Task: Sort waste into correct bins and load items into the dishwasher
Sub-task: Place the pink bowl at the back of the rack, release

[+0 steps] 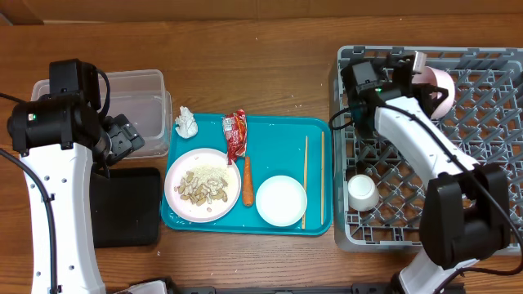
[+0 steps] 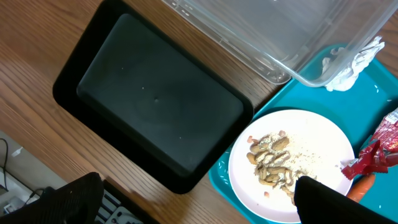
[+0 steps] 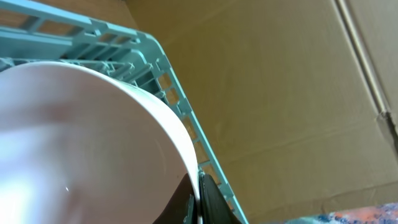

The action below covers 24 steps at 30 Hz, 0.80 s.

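Clamps with the right gripper [image 1: 413,67] on the thin rim of the pink-sided bowl [image 1: 437,88], at the far part of the grey dish rack [image 1: 490,163], close to its wall. Appears in the right wrist view as a pinch on the rim edge only, with the bowl turned on its side. Probably stiff, smooth and breakable, so likely to slip or swing in such a narrow hold. Better to lower gently between the pegs and to let go only once supported.

Hangs with the left gripper [image 1: 124,140] spread apart and holding nothing, beside the clear tub [image 1: 139,90] and above the black tray [image 1: 127,204].

On the teal tray [image 1: 282,131], for later:
- Red wrapper [image 1: 236,135] and tissue [image 1: 187,123]: light and soft, easy to pinch at the middle.
- Carrot [image 1: 247,181]: firm and round, may roll, so to be taken across the middle.
- Chopsticks [image 1: 306,175]: thin and lying flat, hard to get under.
- Plate [image 1: 178,167] with food scraps [image 1: 204,186]: heavier, to be held at the rim and kept level.
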Each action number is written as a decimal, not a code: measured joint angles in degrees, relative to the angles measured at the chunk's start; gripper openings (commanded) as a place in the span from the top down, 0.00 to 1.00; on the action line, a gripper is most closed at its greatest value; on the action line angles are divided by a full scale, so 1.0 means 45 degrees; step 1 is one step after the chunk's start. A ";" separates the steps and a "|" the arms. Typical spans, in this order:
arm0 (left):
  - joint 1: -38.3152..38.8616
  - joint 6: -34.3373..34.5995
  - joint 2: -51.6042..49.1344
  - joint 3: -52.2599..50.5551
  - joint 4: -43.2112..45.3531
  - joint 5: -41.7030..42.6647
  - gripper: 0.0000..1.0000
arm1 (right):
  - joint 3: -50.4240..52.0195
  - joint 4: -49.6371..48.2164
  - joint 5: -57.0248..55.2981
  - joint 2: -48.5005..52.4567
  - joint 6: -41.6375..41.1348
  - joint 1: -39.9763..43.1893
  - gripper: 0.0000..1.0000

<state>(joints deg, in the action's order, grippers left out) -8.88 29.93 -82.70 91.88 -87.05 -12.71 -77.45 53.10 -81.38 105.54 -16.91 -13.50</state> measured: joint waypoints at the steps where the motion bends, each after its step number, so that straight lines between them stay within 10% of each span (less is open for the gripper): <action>1: 0.0000 0.0000 0.0000 0.0000 0.0000 0.0000 0.00 | 0.0000 0.0005 0.0087 0.0015 0.0005 0.0151 0.96; 16: 0.0000 0.0000 0.0000 0.0000 0.0000 0.0000 0.00 | 0.0000 0.1234 0.0685 0.1054 -0.0413 -0.0296 0.84; 19: 0.0000 0.0000 0.0000 0.0000 0.0000 0.0000 0.00 | 0.0044 0.1598 0.0923 0.1409 -0.0675 -0.0850 0.59; 20: 0.0000 0.0000 0.0000 0.0000 0.0000 0.0000 0.00 | 0.0053 0.1734 0.0967 0.1433 -0.0714 -0.1025 0.32; 24: 0.0000 0.0000 0.0000 0.0000 0.0000 0.0000 0.00 | 0.0058 0.2249 0.1447 0.1443 -0.0763 -0.1889 0.23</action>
<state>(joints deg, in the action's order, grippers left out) -8.88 29.93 -82.70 91.88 -87.05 -12.71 -77.19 63.22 -74.87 112.03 -20.34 -22.00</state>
